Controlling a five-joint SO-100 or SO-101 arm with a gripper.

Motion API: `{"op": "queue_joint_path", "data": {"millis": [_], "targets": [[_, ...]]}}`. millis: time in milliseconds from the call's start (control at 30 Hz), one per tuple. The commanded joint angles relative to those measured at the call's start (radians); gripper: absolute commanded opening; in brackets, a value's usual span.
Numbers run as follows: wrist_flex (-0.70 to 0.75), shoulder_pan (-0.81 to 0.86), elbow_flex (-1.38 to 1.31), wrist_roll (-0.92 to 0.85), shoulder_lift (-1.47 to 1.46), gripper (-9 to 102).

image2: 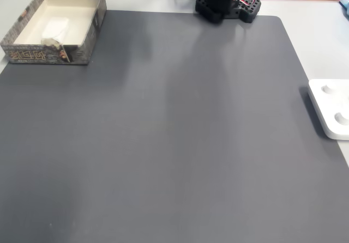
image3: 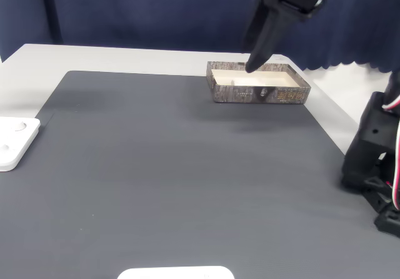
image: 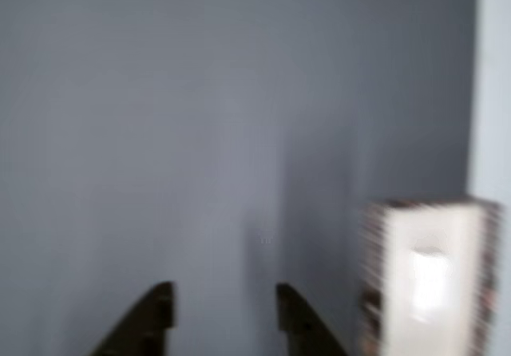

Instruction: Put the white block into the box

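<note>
Grey mat [image2: 180, 134]; gripper [image: 223, 312] aloft, jaws apart, empty. White block [image2: 55, 28] probably inside box [image2: 90, 38], right of the fingertips.

The arm is built of black plastic parts. Its tool [image3: 255, 63] ends in two black fingers [image: 148, 320] that taper to narrow tips. In a fixed view the base [image2: 226, 6] is a black block with rows of small holes, a green part above it, and red and white wires. In the other fixed view, a black base section [image3: 375, 166] carries red, white and black cables.
</note>
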Motion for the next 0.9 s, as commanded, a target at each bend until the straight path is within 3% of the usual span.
{"op": "queue_joint_path", "data": {"millis": [0, 233, 400, 633, 867], "targets": [[0.003, -0.170, 0.037, -0.143, 0.084, 5], [-0.005, -0.388, 0.169, -0.222, 0.232, -2], [-0.014, -0.489, 0.357, -0.380, 0.428, -2], [-0.054, -0.535, 0.620, -0.560, 0.709, -2], [-0.201, -0.517, 0.859, -0.566, 0.920, -2]]}}
